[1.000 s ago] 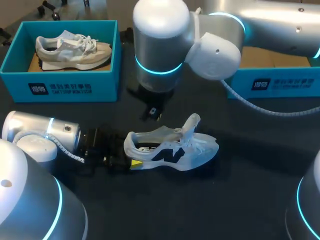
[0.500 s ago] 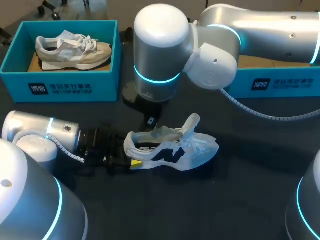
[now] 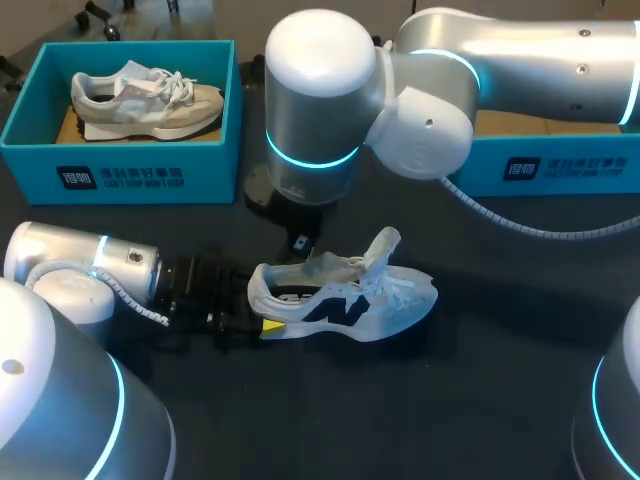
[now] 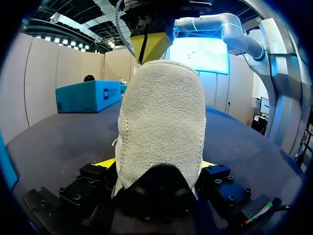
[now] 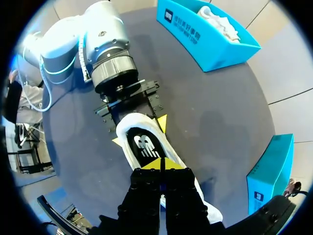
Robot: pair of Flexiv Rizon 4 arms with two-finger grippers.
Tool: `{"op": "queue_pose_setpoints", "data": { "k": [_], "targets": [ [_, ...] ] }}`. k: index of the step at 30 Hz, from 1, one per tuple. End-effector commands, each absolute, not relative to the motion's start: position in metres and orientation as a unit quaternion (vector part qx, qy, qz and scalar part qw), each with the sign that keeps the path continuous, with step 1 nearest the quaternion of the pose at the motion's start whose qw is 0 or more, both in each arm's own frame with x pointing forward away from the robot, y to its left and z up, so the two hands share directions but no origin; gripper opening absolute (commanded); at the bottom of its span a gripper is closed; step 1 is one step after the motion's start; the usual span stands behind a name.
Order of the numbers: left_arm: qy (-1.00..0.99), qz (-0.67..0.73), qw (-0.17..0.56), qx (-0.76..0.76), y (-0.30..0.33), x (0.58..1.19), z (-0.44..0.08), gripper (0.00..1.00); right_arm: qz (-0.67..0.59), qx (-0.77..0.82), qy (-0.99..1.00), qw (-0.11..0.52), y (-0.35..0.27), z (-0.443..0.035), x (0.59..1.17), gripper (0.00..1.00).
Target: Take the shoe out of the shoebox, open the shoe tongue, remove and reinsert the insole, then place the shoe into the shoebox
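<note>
Two tools work one white mesh sneaker (image 3: 345, 295) on the black counter (image 3: 480, 400): left tool (image 5: 139, 131) clamps the heel to steady it; right tool (image 5: 161, 164), tips pinched together, empty, hovers above the exposed black insole (image 5: 143, 145).

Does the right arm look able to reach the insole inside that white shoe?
Probably yes. The right pincer hangs right above the insole, the tongue stands up, and the left pincer grips the shoe only at its heel, leaving the opening free.

closed right gripper (image 5: 160, 164) just over white shoe (image 5: 145, 147), its heel in left gripper (image 5: 140, 130)
</note>
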State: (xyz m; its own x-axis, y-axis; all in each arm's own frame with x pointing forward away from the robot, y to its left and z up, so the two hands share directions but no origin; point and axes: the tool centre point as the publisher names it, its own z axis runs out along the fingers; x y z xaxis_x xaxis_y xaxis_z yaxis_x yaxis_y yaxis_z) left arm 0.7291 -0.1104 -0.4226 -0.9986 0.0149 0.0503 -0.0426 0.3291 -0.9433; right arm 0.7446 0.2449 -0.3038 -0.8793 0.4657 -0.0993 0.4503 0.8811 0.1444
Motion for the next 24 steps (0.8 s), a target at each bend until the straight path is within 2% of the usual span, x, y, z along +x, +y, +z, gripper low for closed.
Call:
{"op": "queue_pose_setpoints", "data": {
  "k": [1, 11, 24],
  "targets": [
    [-0.815, 0.579, 0.026, 0.008, -0.110, 0.731, -0.424, 0.00, 0.045, 0.218, 0.973, 0.058, 0.244, -0.308, 0.742, 0.00],
    [-0.815, 0.579, 0.026, 0.008, -0.110, 0.731, -0.424, 0.00, -0.001, 0.157, 0.987, 0.042, 0.242, -0.325, 0.732, 0.00],
    [-0.815, 0.579, 0.026, 0.008, -0.110, 0.731, -0.424, 0.00, -0.009, 0.141, 0.987, 0.071, 0.228, -0.352, 0.737, 0.00]
  ]
}}
